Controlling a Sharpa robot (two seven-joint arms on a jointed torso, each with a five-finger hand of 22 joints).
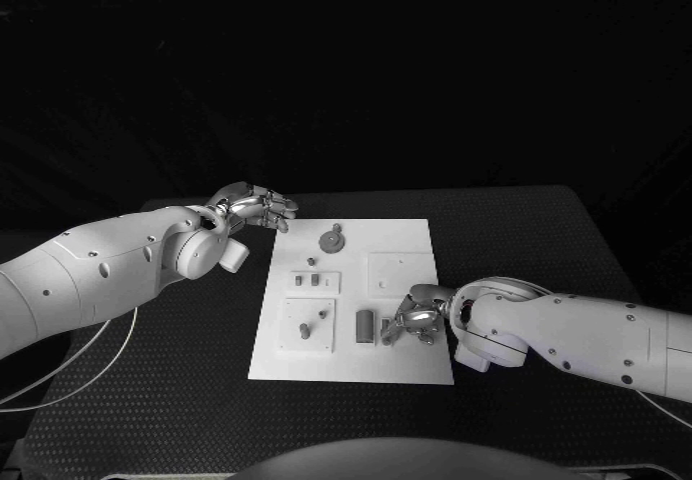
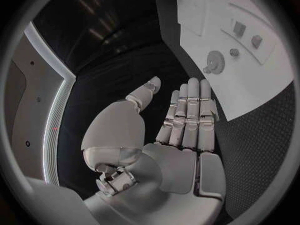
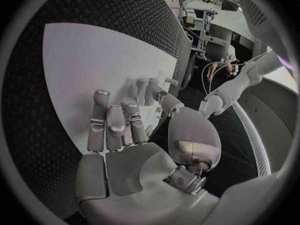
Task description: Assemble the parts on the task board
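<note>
- Head view: right hand (image 1: 418, 318) is low over the task board (image 1: 404, 240), near edge, fingers curled by a small part (image 1: 365, 325); grip unclear. Left hand (image 1: 257, 208) hovers off the far corner.
- Left wrist view: fingers (image 2: 190, 115) straight, together, holding nothing above the tabletop (image 2: 125, 75).
- Right wrist view: fingers (image 3: 115, 127) bend down onto the board.

A black table (image 1: 173, 420) with a fine dotted, woven-looking surface spreads across the scene, its far edge meeting a dark backdrop. A thin pale cable (image 1: 80, 365) loops over the table near its left edge. Another thin cable (image 1: 666, 412) curves over the table at its right edge.
</note>
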